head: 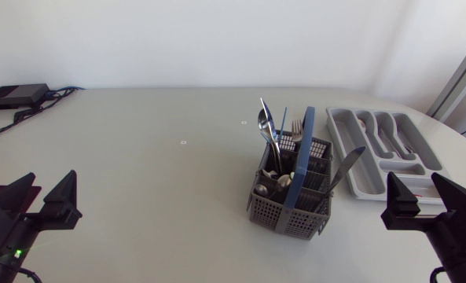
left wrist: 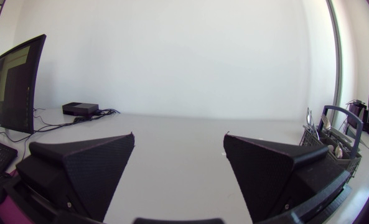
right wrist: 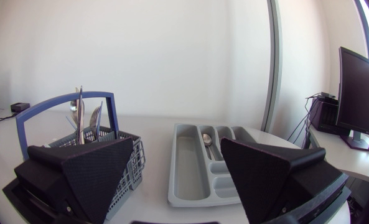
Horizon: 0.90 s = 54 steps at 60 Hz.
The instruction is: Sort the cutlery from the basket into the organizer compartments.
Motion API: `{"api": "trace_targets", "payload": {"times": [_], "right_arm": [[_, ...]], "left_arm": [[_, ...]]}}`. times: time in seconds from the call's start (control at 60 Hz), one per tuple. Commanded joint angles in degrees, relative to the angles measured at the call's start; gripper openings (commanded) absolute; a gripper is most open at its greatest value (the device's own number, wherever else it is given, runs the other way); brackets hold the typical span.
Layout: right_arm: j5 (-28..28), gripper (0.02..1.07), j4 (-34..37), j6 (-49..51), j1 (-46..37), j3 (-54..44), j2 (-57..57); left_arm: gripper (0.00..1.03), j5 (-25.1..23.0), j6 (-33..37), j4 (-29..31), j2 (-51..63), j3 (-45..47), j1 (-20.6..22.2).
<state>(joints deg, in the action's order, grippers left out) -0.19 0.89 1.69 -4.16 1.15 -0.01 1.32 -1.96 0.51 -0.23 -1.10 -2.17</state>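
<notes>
Grippers: two counted.
Left gripper (head: pixel 50 182): sat at the table's near left corner, jaws spread wide apart.
Right gripper (head: pixel 415 182): sat at the near right corner, jaws spread just as wide, close to the organizer's near end.
Basket (head: pixel 276 212): one, grey mesh with a blue hoop handle (head: pixel 305 157); stood right of the table's middle, closer to the near edge than the far one.
Cutlery in the basket: one upright spoon, one upright knife, one fork (head: pixel 296 128), one knife (head: pixel 346 167) leaning out towards the organizer, one thin blue-handled piece (head: pixel 282 124); more spoon bowls low inside, number unclear.
Organizer (head: pixel 345 145): one grey tray along the right edge, just beside the basket; compartment total hard to fix.
Sorted spoon (right wrist: pixel 206 138): one seen, in the compartment next to the long plain one.
Black box (head: pixel 16 96): one, with cables, at the far left corner.
Room: broad stretch of table top between left gripper and basket; only a narrow gap between basket and organizer.
</notes>
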Motion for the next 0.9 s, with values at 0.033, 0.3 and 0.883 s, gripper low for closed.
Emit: {"api": "trace_targets", "payload": {"times": [0.033,0.3,0.883], "right_arm": [[-0.17,1.03,-0.45,-0.2,0.03,-1.24,-0.08],[-0.17,1.03,-0.71,-0.29,0.38,-1.24,-0.34],[0.98,0.99,-5.46,-2.31,2.67,13.0,21.72]], "left_arm": [[0.99,-0.36,-1.65,0.01,-0.47,1.02,-0.29],[0.99,-0.36,-1.65,-0.07,-0.56,1.02,-0.2],[0.93,1.93,-8.41,6.61,33.28,-25.44,8.5]]}}
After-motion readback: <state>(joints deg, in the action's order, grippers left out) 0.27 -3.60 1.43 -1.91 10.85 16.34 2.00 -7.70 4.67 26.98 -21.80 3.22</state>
